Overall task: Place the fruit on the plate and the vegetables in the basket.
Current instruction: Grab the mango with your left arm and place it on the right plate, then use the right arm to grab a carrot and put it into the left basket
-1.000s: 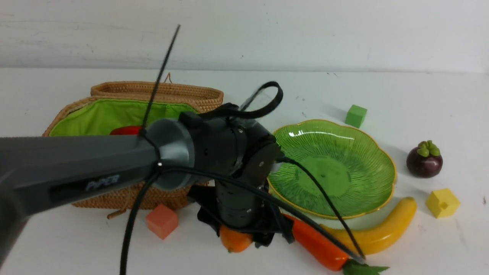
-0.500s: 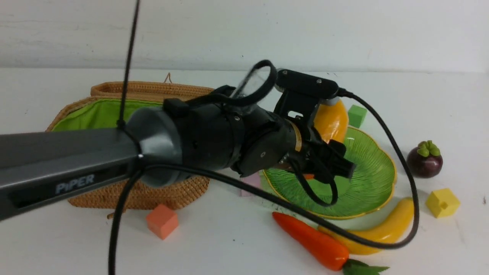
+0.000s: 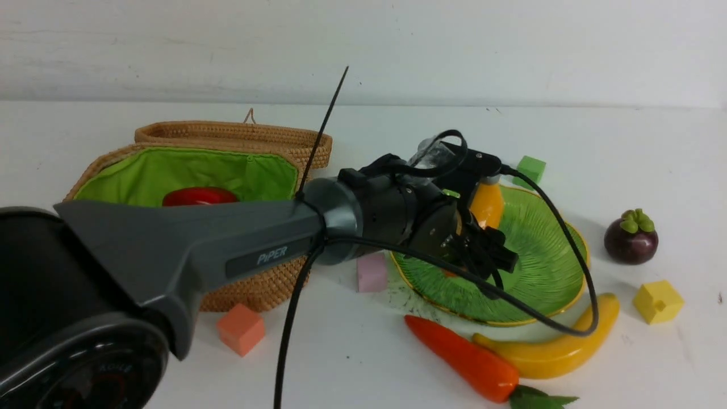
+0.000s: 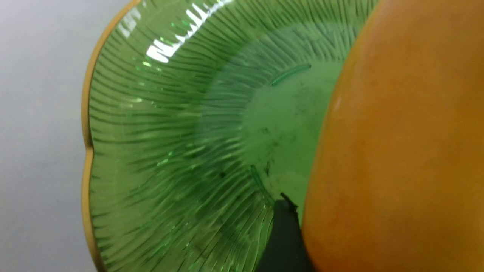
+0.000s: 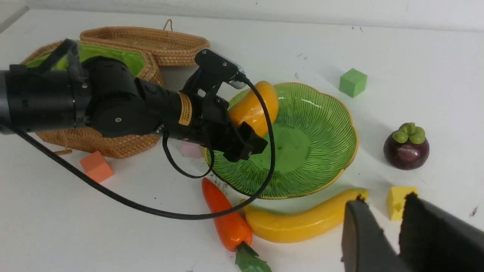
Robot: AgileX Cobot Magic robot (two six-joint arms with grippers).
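The basket (image 3: 250,292) stands open on my left with the red pepper (image 3: 199,196) inside it, and the plate (image 3: 539,267) just to its right has nothing lying on it yet. My left gripper (image 3: 489,230) is closed around the mango (image 3: 487,203), which hangs tilted over the far-left part of the plate. I cannot tell if the mango already touches the plate. To do this step well, I would bring it lower toward the flat middle before I let the jaws go. The mango is rounded and the dish is glossy, so from a height it may roll to the rim. The right gripper (image 5: 385,206) holds nothing, its fingers a little apart. One second ago the left gripper was down on the table beside the carrot (image 3: 463,360), at the mango. Half a second ago it held the mango higher, over the far rim.
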